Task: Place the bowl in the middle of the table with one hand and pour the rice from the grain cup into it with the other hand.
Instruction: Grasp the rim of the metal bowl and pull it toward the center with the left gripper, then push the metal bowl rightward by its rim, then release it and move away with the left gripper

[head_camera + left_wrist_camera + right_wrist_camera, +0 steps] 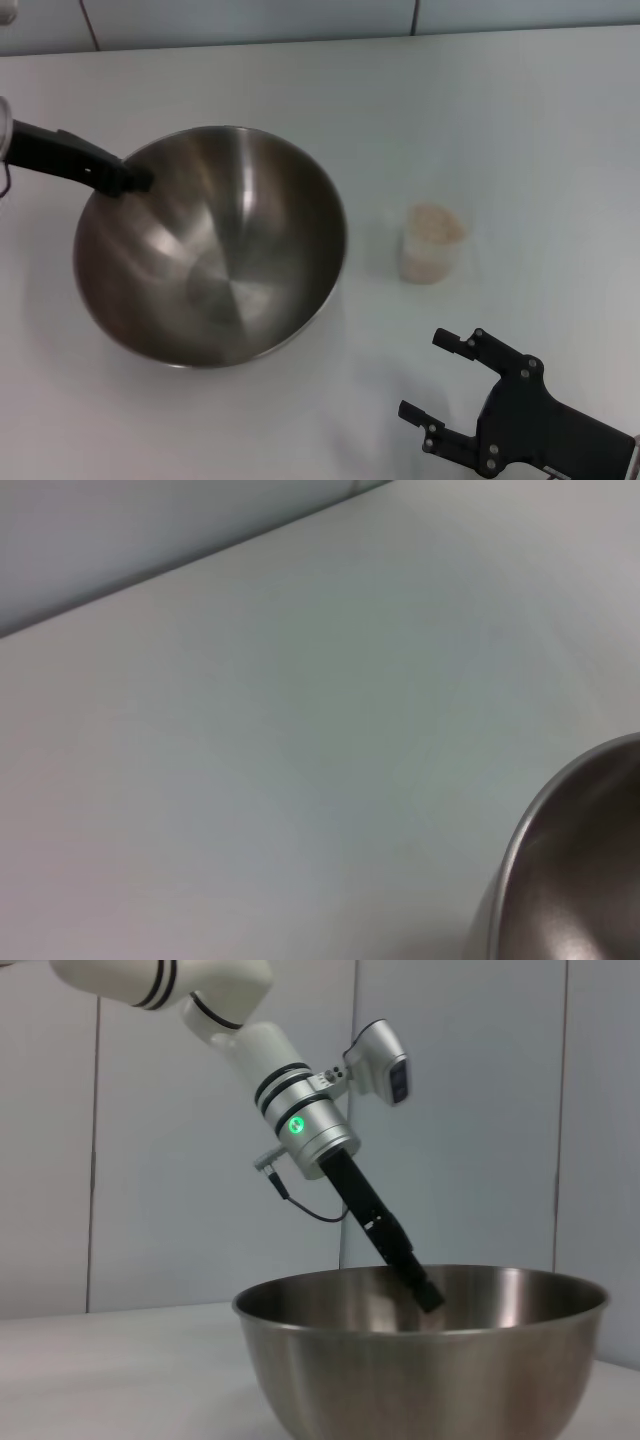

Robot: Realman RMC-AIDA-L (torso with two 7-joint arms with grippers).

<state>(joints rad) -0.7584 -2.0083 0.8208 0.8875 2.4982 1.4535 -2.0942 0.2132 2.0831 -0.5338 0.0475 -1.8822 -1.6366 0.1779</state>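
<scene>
On the bench [520,120], left claw [135,180] grips the bowl [215,250] rim; release may rock it; right claw [440,385] gapes, idle.

Silver bowl [210,250], cream rice [432,224], white table [520,130].

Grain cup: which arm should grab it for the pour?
Right. The right hand is open on the cup's side of the table, with bare surface between it and the grain cup. The left hand is at the bowl rim.
</scene>
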